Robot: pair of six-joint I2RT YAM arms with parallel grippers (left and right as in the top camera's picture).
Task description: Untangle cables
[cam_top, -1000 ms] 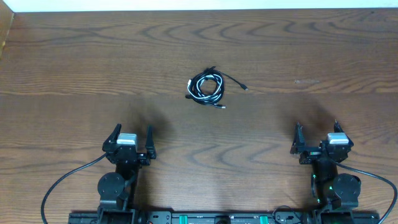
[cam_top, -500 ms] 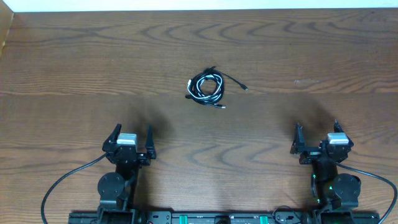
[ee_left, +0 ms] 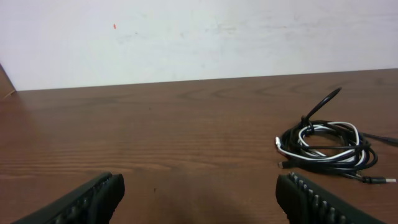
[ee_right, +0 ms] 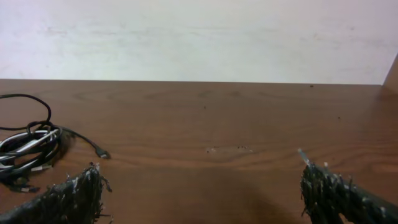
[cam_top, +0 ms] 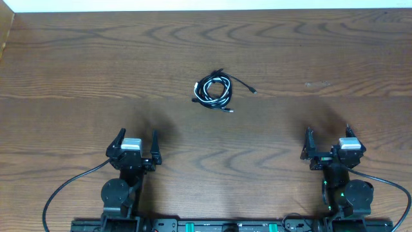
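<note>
Dark wood-grain table (cam_top: 77, 64) is backed by a white wall (ee_left: 199, 37). The cables (cam_top: 214, 91), black with one white, are coiled in one bundle near the middle, at 2 o'clock from the left gripper (cam_top: 136, 136) and 10 o'clock from the right gripper (cam_top: 327, 132). Both pairs of fingers are spread wide, and nothing is held.

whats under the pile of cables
Only bare wooden table shows around and through the coiled cables. The black and white loops overlap, hiding which strand lies lowest.
</note>
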